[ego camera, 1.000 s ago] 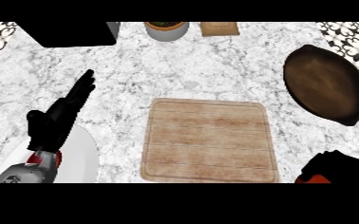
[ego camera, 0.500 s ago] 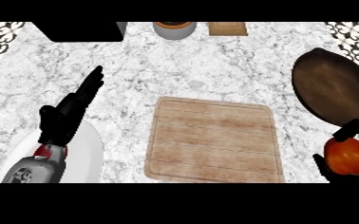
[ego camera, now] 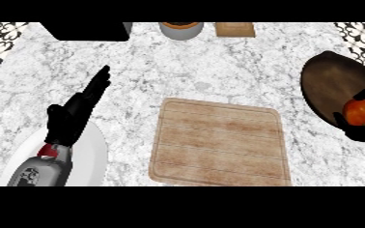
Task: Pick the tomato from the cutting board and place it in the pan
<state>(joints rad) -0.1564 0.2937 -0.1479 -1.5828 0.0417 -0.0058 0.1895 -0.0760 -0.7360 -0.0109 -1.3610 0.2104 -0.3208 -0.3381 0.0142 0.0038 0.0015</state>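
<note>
1. Marbled white-and-grey kitchen counter, seen from steeply above; a wooden cutting board lies near the middle; a dark brown pan sits at the right edge.
2. Along the far edge stand a black box, a round pot and a small wooden block; a white plate shows at lower left.
3. Round, orange-red tomato; it is off the board, at the far right edge, over the near part of the pan and partly cut off by the frame.
4. Right hand, only partly in view; its dark fingers curl under and beside the tomato, holding it; whether the tomato touches the pan's floor cannot be told.
5. Key relation: the tomato lies against the right hand's fingers; being round, it has no long axis to line up; the pan's middle lies up and to the left of it.
6. Left hand, well apart at the left, partly over the plate; fingers straight, pointing to the upper right, holding nothing; it rests.
7. Judgement: the carry looks nearly done; lowering and letting go inside the pan likely remain.
</note>
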